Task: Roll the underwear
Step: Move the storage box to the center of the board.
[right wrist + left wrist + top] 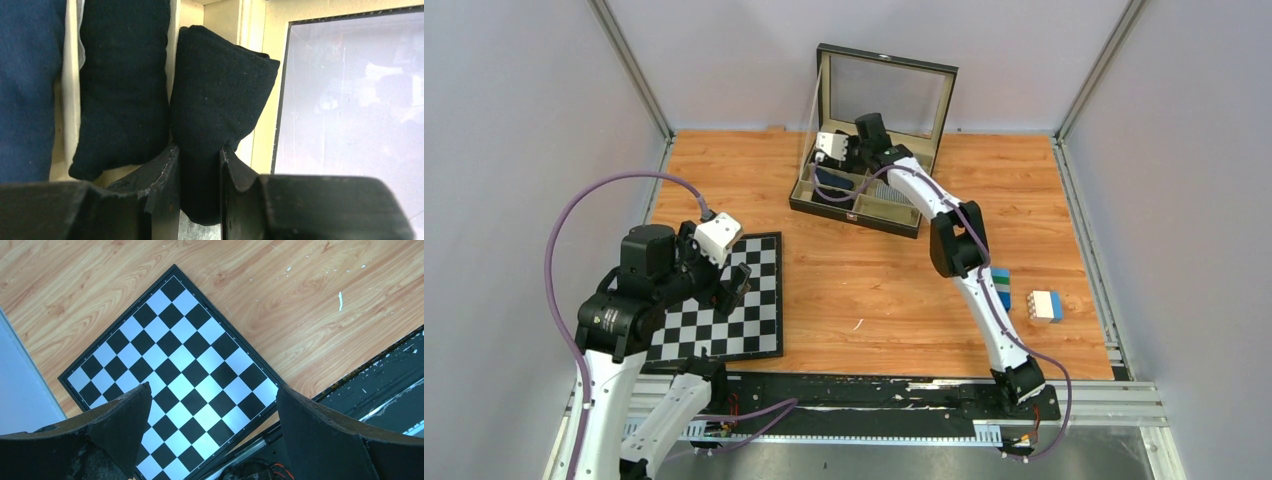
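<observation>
Inside the box [854, 212] are two black rolls [125, 90] [220, 90].

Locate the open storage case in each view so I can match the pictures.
Top external: storage case at the back centre of the table, right end effector reaching into it.
Left wrist: not in it; only the chessboard.
Right wrist: rolls between its cream dividers fill the left, with the end effector shut on a black underwear roll.
Shared landmark: the glass lid, at right in the right wrist view.
</observation>
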`<action>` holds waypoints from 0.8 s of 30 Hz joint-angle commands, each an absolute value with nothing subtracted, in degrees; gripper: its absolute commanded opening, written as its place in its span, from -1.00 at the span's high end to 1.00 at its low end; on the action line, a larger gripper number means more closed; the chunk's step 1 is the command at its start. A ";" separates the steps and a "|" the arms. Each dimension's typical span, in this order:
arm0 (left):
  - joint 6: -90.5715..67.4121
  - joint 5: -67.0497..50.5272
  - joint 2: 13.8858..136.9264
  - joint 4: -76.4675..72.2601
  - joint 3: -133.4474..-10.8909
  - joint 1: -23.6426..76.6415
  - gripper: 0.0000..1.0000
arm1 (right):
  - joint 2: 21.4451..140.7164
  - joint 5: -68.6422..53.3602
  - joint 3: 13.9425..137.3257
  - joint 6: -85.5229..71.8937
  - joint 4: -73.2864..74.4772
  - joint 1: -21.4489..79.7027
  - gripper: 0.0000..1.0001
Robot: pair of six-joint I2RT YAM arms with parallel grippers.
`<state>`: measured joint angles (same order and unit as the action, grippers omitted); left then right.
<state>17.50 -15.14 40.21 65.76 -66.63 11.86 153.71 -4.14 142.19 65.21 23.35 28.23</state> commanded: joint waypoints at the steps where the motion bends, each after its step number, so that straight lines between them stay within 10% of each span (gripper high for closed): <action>1: 16.36 -16.60 39.79 63.81 -66.30 11.17 -1.00 | 153.30 -13.00 144.85 61.64 33.93 26.46 1.00; 24: 15.47 -17.20 41.24 62.49 -65.41 10.90 -1.00 | 156.59 -26.51 148.03 61.69 54.40 24.87 0.98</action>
